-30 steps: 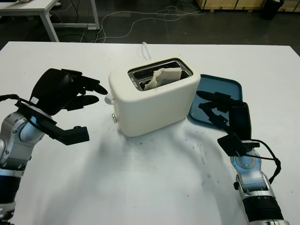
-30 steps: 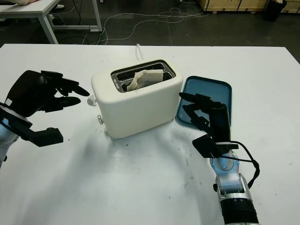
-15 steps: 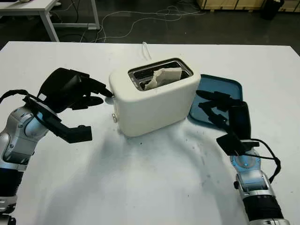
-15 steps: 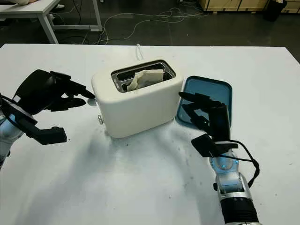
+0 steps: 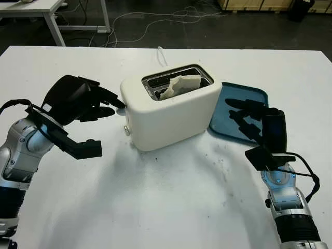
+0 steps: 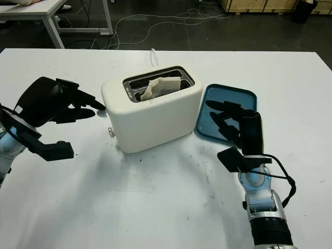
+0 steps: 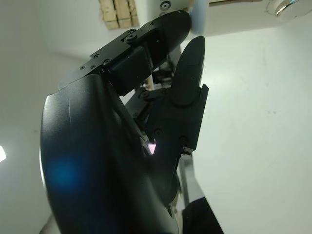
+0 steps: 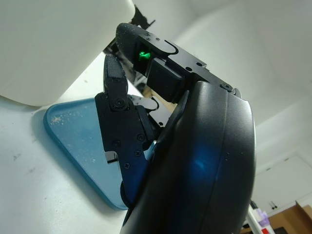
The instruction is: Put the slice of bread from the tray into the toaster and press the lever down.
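Your left hand (image 5: pixel 85 98), holding nothing, has fingertips at toaster (image 5: pixel 168 106) lever end. Bread slice (image 5: pixel 179 84) sits in slot. Right hand (image 5: pixel 254 116) released, over tray (image 5: pixel 236 98) beside toaster.

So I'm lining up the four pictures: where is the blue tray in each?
Left eye: blue tray, right of the toaster.
Right eye: right of centre, beside the toaster.
Left wrist: not in it.
Right wrist: behind the right hand, tray at.
Shared landmark: the toaster.
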Robot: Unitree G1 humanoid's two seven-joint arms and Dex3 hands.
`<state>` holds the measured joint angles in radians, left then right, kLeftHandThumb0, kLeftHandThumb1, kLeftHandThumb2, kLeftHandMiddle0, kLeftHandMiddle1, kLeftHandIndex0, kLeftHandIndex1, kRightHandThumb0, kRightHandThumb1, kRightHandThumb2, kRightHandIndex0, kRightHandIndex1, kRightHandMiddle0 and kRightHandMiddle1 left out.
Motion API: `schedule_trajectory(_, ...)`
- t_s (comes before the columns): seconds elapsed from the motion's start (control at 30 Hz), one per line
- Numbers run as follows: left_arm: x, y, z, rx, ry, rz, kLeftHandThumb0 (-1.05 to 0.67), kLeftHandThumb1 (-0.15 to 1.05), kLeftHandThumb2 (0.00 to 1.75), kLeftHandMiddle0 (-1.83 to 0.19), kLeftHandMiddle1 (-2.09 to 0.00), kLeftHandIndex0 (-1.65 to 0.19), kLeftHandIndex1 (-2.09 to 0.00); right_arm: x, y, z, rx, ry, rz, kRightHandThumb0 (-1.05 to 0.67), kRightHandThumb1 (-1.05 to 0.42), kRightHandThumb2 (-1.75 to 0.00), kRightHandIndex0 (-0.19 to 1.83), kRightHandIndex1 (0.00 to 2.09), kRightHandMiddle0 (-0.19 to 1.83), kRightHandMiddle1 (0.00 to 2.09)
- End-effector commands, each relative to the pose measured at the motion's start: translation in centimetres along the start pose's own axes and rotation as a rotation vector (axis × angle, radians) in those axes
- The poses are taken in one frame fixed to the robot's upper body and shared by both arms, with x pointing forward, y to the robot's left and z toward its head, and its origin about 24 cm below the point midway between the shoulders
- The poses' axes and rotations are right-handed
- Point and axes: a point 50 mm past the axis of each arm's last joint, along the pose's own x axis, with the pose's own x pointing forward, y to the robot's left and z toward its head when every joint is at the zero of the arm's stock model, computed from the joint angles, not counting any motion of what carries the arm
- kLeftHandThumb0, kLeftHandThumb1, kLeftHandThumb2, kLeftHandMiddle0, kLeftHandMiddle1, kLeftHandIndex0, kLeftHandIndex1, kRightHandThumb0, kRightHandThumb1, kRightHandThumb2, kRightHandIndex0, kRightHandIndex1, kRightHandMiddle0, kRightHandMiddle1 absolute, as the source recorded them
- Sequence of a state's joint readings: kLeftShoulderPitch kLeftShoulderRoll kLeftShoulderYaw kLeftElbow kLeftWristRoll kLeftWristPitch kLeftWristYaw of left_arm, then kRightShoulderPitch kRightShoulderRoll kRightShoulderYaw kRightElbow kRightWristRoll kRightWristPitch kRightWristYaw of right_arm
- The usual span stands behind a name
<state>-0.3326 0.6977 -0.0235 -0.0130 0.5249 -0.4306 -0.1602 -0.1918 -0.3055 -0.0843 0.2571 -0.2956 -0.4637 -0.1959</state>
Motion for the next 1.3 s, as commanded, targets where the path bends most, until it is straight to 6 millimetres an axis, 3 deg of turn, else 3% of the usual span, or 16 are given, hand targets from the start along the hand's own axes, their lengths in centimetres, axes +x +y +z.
schedule_trajectory(0.0, -0.26, 0.05, 0.45, 0.008, -0.020, -0.012, -0.33, 0.92, 0.14, -0.88, -1.21, -1.12, -0.07, 0.17, 0.02, 0.21, 0.013, -0.011, -0.006, -0.26, -0.92, -0.19, 0.93, 0.86, 1.10, 0.00)
schedule_trajectory(1.27, -0.67, -0.73, 0.33, -0.023, 0.012, -0.023, -0.32, 0.92, 0.17, -0.86, -1.21, -1.13, -0.03, -0.18, 0.60, -0.05, 0.028, 0.007, 0.025, -0.23, -0.92, -0.17, 0.89, 0.93, 1.09, 0.00)
